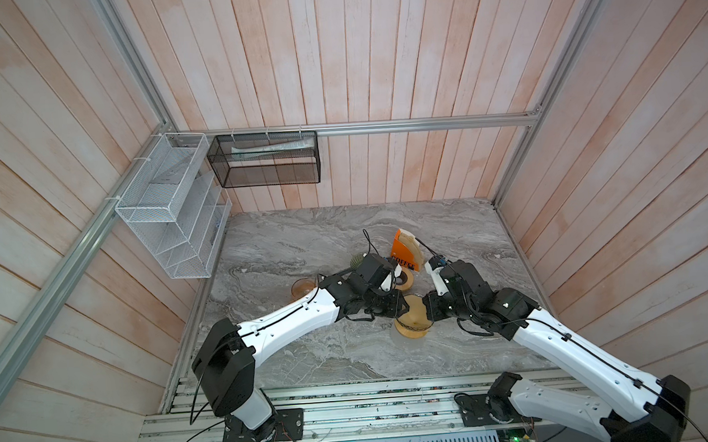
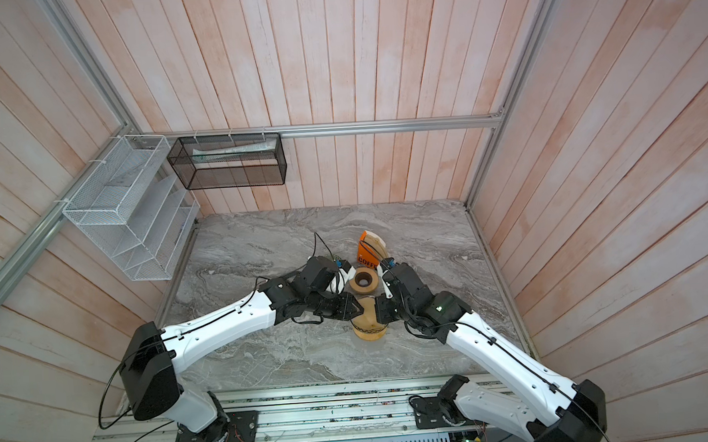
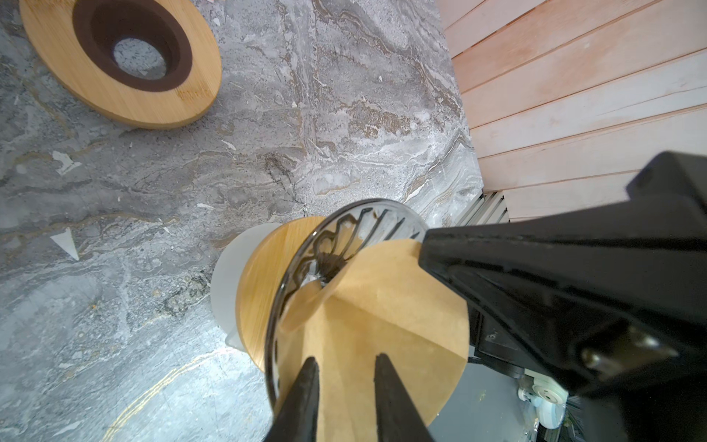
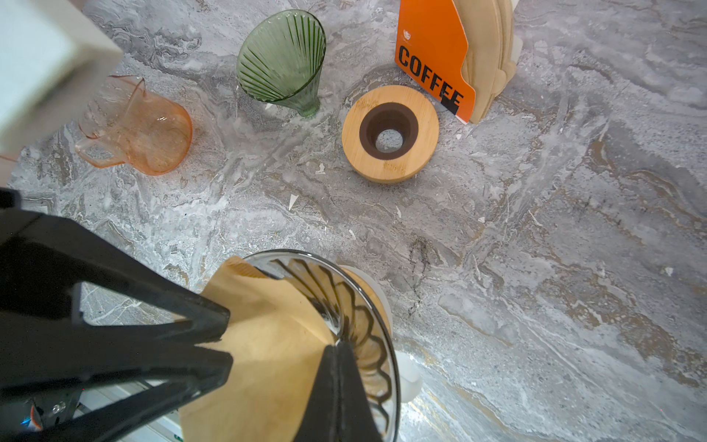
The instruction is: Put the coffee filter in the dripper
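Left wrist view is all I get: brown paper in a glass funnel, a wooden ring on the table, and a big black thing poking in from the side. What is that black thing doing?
Observer: That is the right gripper. Its own wrist view shows the jaws shut, with the tip at the edge of the filter, down inside the clear dripper.
Operator: Is that the only funnel on the table?
Observer: No. A green glass dripper stands upright on the table, not far from the wooden ring. It has no paper in it.
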Controlling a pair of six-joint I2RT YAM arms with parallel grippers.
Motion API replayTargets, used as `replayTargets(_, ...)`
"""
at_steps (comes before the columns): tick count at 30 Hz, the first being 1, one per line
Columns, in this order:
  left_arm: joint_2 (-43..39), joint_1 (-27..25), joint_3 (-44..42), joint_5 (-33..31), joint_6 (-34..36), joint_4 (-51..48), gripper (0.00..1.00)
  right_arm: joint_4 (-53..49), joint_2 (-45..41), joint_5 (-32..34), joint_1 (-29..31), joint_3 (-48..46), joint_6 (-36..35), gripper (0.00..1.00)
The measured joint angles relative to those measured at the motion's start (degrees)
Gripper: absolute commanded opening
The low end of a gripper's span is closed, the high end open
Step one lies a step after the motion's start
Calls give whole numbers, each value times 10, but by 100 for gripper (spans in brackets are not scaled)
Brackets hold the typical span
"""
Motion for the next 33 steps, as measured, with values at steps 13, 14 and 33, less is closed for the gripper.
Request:
replayTargets(13, 13, 2, 0, 2, 6, 10, 29, 1, 5, 13, 0, -8, 0, 3)
replayTargets(14, 14, 2, 0, 2, 6, 10, 29, 1, 5, 15, 0, -8, 0, 3)
replayTargets(33, 5, 3, 27, 2, 12, 6, 29, -5, 1, 36, 0, -8, 1, 20)
